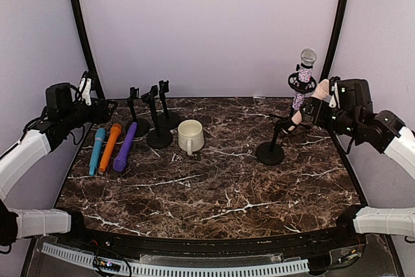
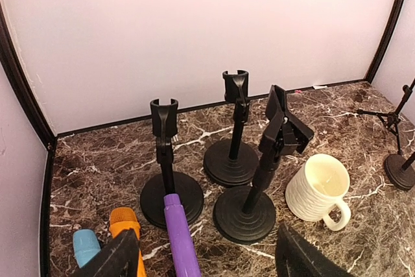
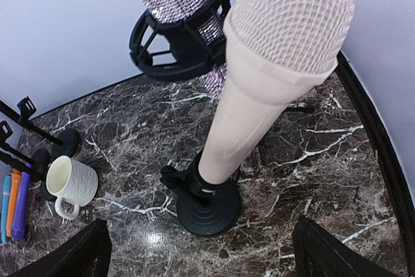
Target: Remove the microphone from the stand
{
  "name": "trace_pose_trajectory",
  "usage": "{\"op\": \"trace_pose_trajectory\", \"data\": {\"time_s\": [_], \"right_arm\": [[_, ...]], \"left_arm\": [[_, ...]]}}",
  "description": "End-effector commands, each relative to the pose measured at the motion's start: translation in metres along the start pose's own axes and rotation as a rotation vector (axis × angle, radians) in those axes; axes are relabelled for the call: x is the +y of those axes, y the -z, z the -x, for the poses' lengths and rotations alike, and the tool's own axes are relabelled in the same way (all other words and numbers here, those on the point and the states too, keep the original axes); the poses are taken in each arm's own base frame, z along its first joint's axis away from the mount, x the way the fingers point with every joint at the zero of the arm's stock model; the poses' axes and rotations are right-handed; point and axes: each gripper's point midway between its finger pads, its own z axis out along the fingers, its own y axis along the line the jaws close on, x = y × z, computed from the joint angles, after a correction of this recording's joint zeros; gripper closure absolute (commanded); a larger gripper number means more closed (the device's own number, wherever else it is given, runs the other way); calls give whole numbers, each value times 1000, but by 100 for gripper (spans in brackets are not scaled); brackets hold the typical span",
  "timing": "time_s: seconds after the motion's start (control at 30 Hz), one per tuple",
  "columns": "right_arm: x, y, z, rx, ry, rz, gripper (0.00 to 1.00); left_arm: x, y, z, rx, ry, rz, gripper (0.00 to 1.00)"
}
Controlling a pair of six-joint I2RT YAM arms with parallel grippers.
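A cream microphone [image 3: 272,76] leans in the clip of a black stand [image 3: 209,207] on the right side of the marble table; from above the microphone [image 1: 302,112] slants up from the stand's round base [image 1: 270,153]. My right gripper [image 3: 204,254] is open, its fingers [image 3: 78,254] wide on either side of the microphone and apart from it, close to its mesh head. The right gripper [image 1: 316,105] sits just beside the head. My left gripper [image 2: 207,261] is open over a purple microphone [image 2: 180,235] lying on the table, without touching it.
A glittery microphone [image 1: 306,69] stands in a shock-mount tripod right behind the cream one. Three empty black stands [image 2: 237,160], a white mug [image 2: 319,189], an orange microphone [image 2: 123,220] and a blue one [image 2: 84,244] lie at the left. Walls close in on both sides.
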Motion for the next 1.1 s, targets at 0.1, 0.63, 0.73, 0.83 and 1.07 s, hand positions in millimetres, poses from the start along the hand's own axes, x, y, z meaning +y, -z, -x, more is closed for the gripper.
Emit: {"op": "trace_pose_trajectory", "data": {"time_s": [0.1,0.63,0.73,0.83,1.07], "right_arm": [[6,-24,32,-83,-66,97,2],[-15,-67,28,-170,-92,37,24],[-14,-70,28,-179,-81,41,27],[-15,-71,29,-193,-71,39,30],[-21,-84,20,-174,-51,13,33]], "left_arm": [[-1,15,20,-97,-42,21,25],[-12,15,18,-87,-84,16,25],[-13,14,16,-82,-93,18,25],[-15,13,14,-78,-101,16,25],[-17,9,9,-60,-116,14,25]]}}
